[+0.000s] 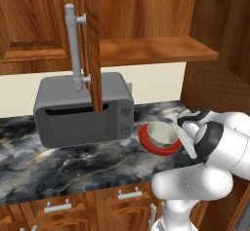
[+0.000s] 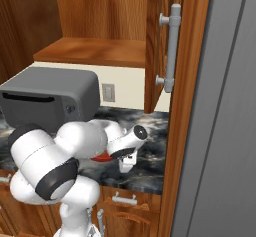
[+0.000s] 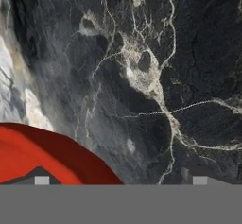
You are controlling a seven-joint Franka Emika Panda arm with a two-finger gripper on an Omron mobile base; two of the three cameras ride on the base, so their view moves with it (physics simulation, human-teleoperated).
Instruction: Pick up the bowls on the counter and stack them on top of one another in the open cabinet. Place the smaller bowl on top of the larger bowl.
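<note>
Close view down onto a dark black-grey marble counter [image 3: 156, 76] crossed by whitish veins.
The curved rim of a wide, glossy red bowl [image 3: 42, 147] fills the lower left corner, resting on the marble.

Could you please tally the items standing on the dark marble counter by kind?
Bowls: 2, a wide glossy red bowl with a small pale cream-grey bowl sitting in it.
Microwaves: 1, a boxy grey microwave.
Total: 3.
</note>
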